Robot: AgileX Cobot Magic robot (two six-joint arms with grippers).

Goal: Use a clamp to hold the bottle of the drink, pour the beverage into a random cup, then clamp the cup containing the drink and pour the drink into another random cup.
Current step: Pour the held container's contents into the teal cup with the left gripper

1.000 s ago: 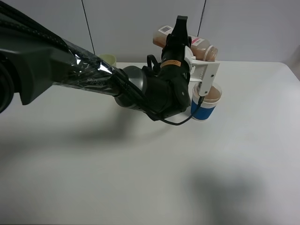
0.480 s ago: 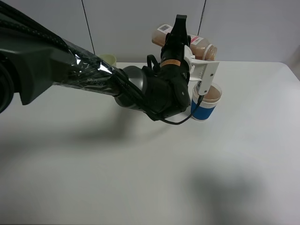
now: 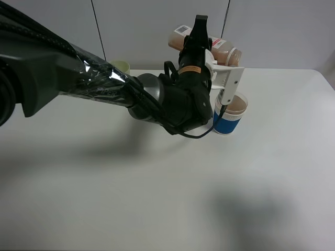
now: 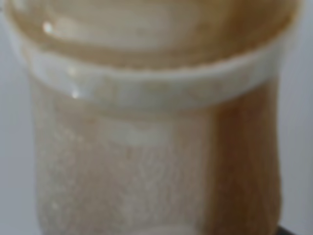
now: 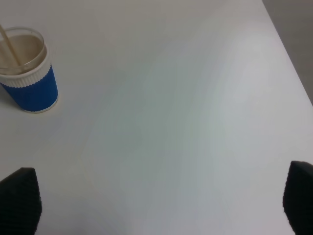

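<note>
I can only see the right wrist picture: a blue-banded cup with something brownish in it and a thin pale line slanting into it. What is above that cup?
Observer: A small bottle with a pink-red label, tipped on its side, its mouth above the cup.
Visitor: Is something holding it up there?
Observer: Yes, the left gripper is clamped around the bottle's middle.
Visitor: Is the bottle empty?
Observer: No. The left wrist view is blurred, but it shows brown drink inside the bottle.
</note>
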